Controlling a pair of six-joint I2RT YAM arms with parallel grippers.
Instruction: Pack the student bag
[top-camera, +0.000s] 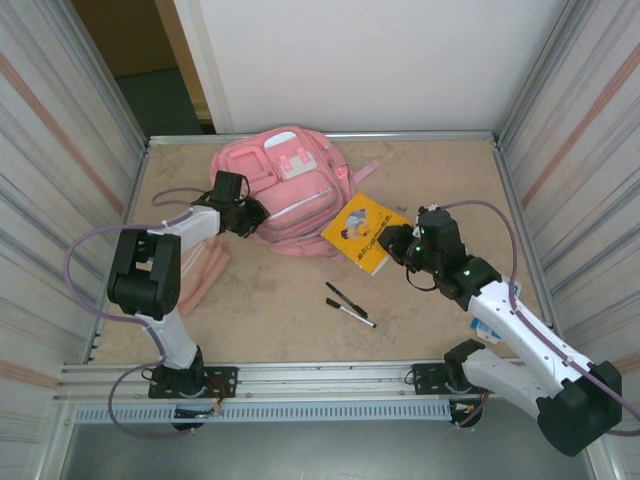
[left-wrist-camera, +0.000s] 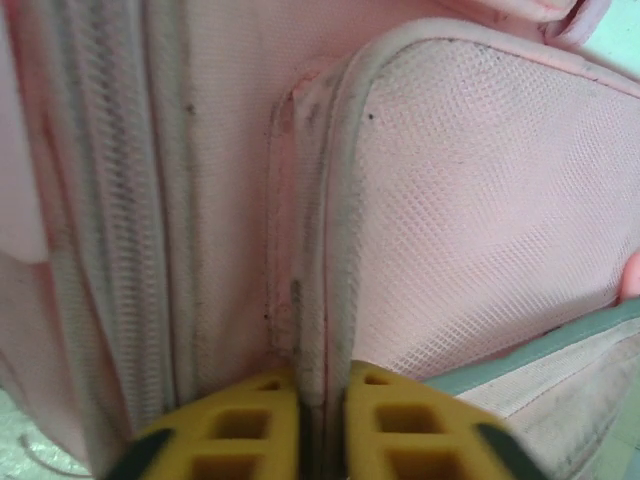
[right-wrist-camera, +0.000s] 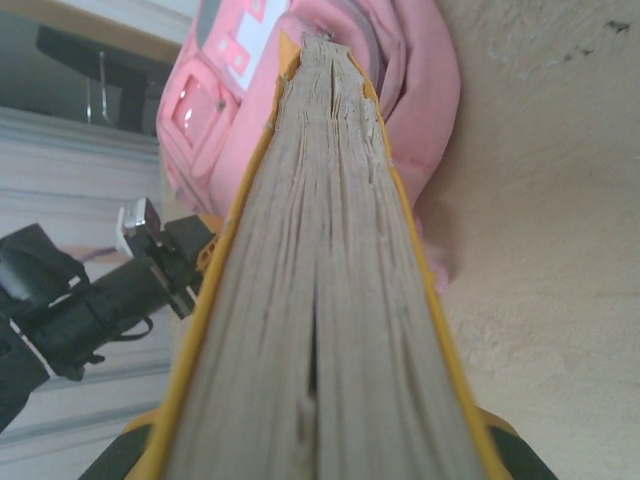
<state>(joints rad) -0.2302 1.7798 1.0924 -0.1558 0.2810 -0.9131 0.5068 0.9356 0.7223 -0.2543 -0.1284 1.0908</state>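
Observation:
The student bag (top-camera: 290, 185), a big soft pink backpack, lies at the back middle of the table. My left gripper (top-camera: 250, 215) is at its near-left side. In the left wrist view the yellow fingers (left-wrist-camera: 400, 430) are shut on a grey piped seam (left-wrist-camera: 335, 250) of the bag (left-wrist-camera: 480, 200), with mesh fabric beside it. My right gripper (top-camera: 392, 243) is shut on a yellow-covered book (top-camera: 362, 230) just right of the bag. In the right wrist view the book's page edge (right-wrist-camera: 320, 300) runs out from my gripper (right-wrist-camera: 320, 455) toward the bag (right-wrist-camera: 400, 60).
A black pen and a white pen with a black cap lie on the table in front of the bag. A small pink pouch (top-camera: 205, 272) lies at the left, by my left arm. Metal walls close in both sides, and a white wall closes in most of the back.

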